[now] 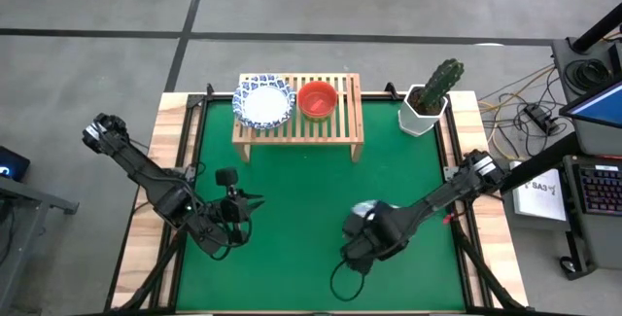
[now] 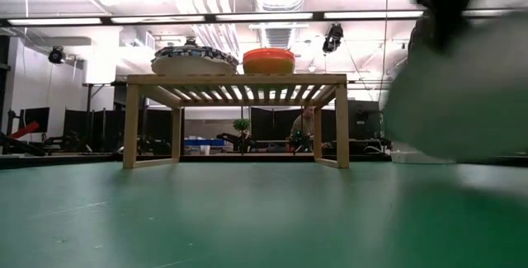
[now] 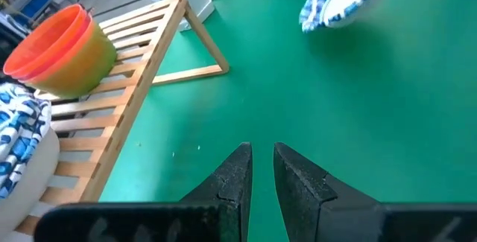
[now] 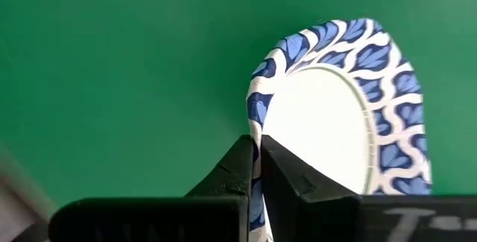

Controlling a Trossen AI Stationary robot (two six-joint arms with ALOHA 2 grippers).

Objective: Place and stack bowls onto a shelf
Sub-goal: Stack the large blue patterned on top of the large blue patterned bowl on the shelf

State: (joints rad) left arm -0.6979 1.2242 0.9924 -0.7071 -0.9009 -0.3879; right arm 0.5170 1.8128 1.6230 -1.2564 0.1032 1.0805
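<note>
The light-wood shelf [image 1: 297,122] stands at the table's far side. On its slats sit a white blue-rimmed bowl [image 1: 263,102] and a red bowl [image 1: 317,99]; in the left wrist view the red bowl [image 3: 63,45] seems nested in a yellow one. My right gripper [image 1: 362,221], near the table's middle right, is shut on another white blue-rimmed bowl [image 4: 320,123]. That bowl also shows as a pale blur in the low view [image 2: 462,86]. My left gripper [image 3: 261,164] hovers shut over the green mat, left of centre, touching nothing. My right gripper pinches the white bowl's blue patterned rim [image 4: 257,119] between its two fingers, one on the inner side and one on the outer. The bowl is tilted, its white inside [image 4: 317,126] facing mostly up. It appears lifted clear of the mat.
A cactus in a white hexagonal pot [image 1: 428,105] stands at the far right corner beside the shelf. The shelf's right end [image 1: 350,97] is bare slats. Green mat [image 1: 292,228] lies open between the two arms. A person shows in the room behind the shelf [image 2: 307,124].
</note>
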